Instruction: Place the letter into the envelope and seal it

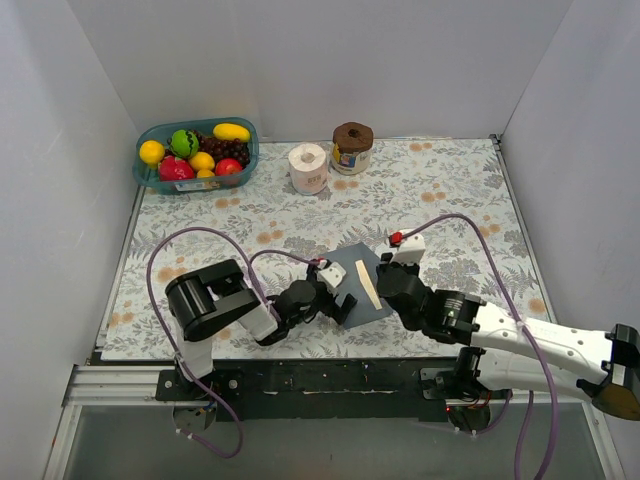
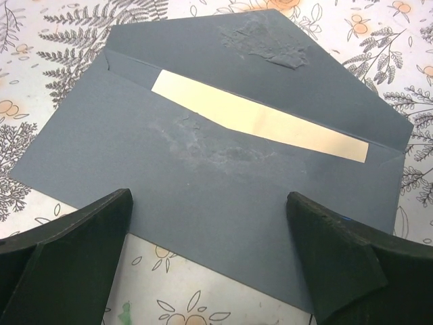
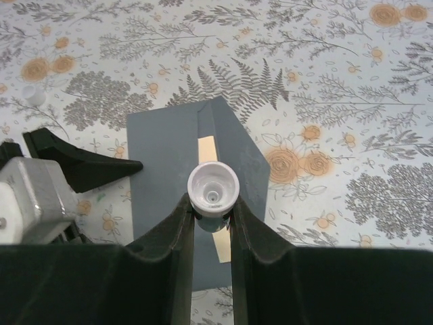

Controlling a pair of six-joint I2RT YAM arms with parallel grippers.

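The dark grey envelope (image 1: 350, 283) lies flat near the table's front, its pointed flap open (image 2: 270, 74). The cream letter (image 2: 257, 120) sits inside, and only a strip of it shows at the mouth (image 1: 368, 283). Dried smears mark the flap and the envelope front. No gold seal shows. My left gripper (image 2: 208, 196) is open, its fingers spread over the envelope's near edge (image 1: 338, 298). My right gripper (image 3: 213, 203) is shut on a small white round-tipped tube (image 3: 213, 186) and holds it above the envelope's mouth (image 1: 392, 272).
A teal basket of toy fruit (image 1: 195, 150) stands at the back left. A toilet roll (image 1: 308, 167) and a brown-lidded jar (image 1: 352, 147) stand at the back middle. A small white round thing (image 3: 34, 95) lies on the cloth. White walls close off three sides.
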